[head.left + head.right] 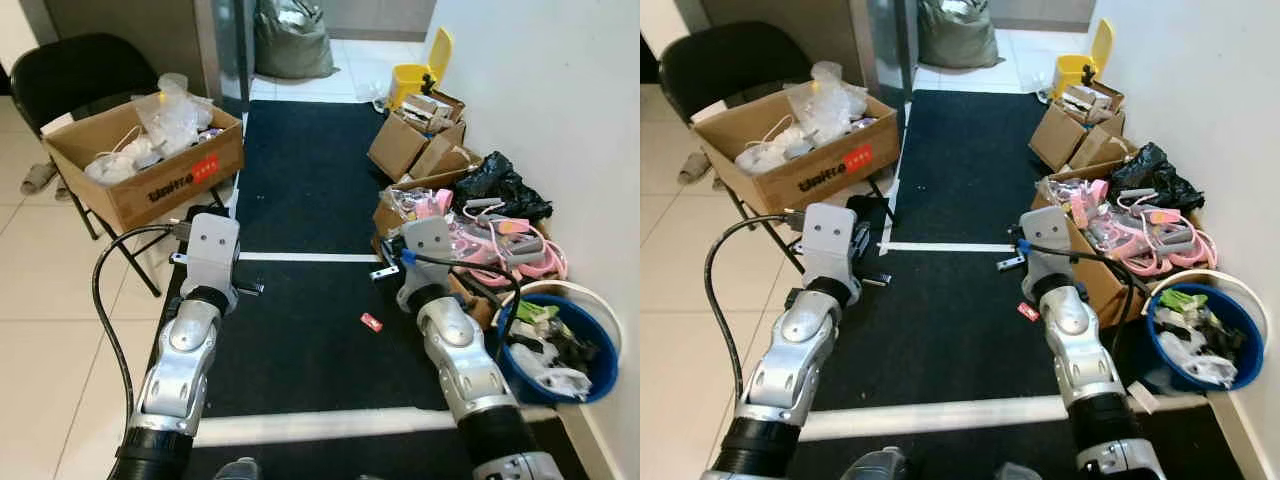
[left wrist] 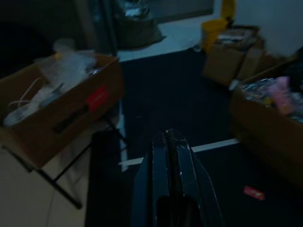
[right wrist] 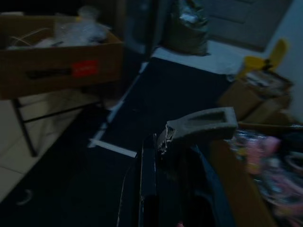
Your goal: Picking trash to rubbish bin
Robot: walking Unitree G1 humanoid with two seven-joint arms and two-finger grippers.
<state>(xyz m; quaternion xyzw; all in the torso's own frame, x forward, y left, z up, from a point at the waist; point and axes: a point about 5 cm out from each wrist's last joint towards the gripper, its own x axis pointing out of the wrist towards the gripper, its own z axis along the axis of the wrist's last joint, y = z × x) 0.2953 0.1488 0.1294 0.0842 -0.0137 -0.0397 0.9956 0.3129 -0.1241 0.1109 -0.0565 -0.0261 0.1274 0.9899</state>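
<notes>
Ahead, left end effector (image 2: 173,142) pressed together; right end effector (image 3: 163,142) pinching grey scrap (image 3: 201,124); black mat (image 1: 300,180) open between boxes.

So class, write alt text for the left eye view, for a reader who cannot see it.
Two silver arms reach over a black mat, where a small red wrapper lies beside the right arm. A blue bin of rubbish stands at right, a cardboard box on a chair at left.

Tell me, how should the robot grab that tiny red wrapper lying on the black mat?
The red wrapper lies flat on the black mat, just left of the right arm. Probably best to come straight down from above and pinch across its short sides, since it's thin with nothing sticking up. The right gripper is nearest. The blue bin sits close by on the right.
</notes>
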